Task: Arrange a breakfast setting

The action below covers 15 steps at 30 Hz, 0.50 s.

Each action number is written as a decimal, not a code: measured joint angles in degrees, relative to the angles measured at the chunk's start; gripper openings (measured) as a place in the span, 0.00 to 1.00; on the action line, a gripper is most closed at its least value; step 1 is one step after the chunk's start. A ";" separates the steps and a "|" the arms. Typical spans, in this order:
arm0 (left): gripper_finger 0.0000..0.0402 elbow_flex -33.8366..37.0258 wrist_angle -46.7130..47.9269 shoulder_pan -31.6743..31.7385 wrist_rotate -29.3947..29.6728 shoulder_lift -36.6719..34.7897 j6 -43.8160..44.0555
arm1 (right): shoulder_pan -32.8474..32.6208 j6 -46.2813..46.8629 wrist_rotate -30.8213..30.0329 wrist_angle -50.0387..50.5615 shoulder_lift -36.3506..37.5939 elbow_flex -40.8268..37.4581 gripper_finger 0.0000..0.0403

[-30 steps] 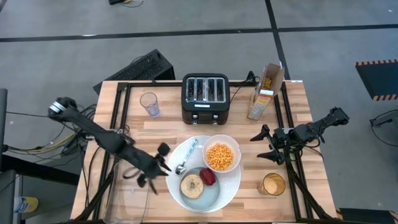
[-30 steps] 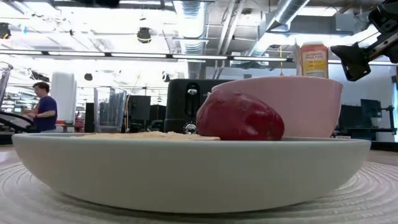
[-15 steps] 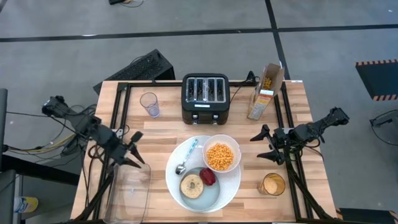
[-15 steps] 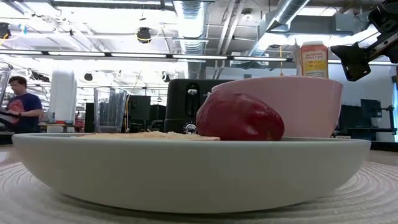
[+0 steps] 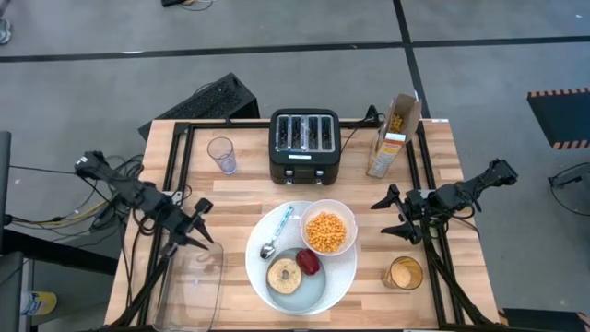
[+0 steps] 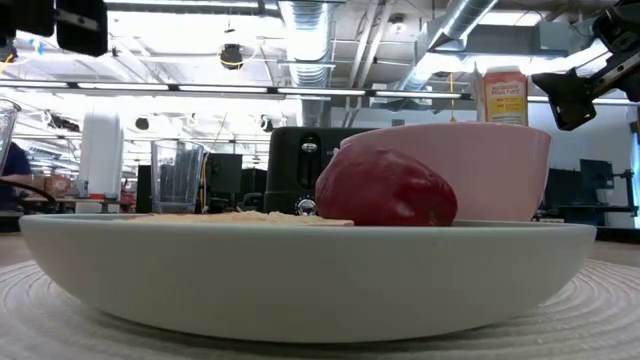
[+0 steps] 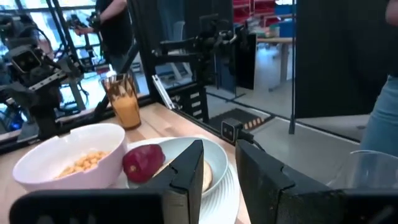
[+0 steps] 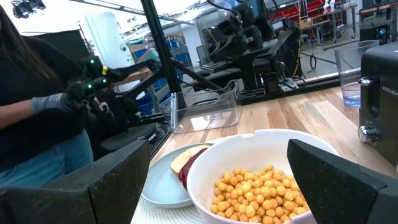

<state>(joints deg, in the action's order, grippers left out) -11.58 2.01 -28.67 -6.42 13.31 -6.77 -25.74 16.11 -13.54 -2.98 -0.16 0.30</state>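
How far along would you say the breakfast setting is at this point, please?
It looks nearly finished: the bagel half and red apple sit on the plate, the bowl of cereal balls and spoon beside it. Nothing is in hand: the left gripper and right gripper hover empty beside it. I see no obvious step left.

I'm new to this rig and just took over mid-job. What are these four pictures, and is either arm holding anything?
Two dark robot arms work at a wooden table. One camera looks straight down, one sits at table level, and one rides on each wrist. The plate carries the bagel half and the apple, with the bowl of cereal balls and the spoon beside it. Behind stand a toaster, glass and cereal box; juice sits near the right. The left pincer is nearly closed and empty; the right pincer is open and empty.
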 joint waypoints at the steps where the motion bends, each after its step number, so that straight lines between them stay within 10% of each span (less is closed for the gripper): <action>1: 0.21 0.97 -0.91 0.00 0.00 -0.38 0.22 | -0.02 0.00 0.00 0.00 0.01 -0.02 0.99; 15: 0.21 9.15 -6.17 0.00 -0.05 -0.23 1.95 | -0.02 0.01 0.00 0.00 0.00 0.00 0.99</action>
<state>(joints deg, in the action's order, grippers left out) -2.43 -4.16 -28.67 -6.46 13.08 -4.82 -25.76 16.12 -13.54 -2.98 -0.16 0.29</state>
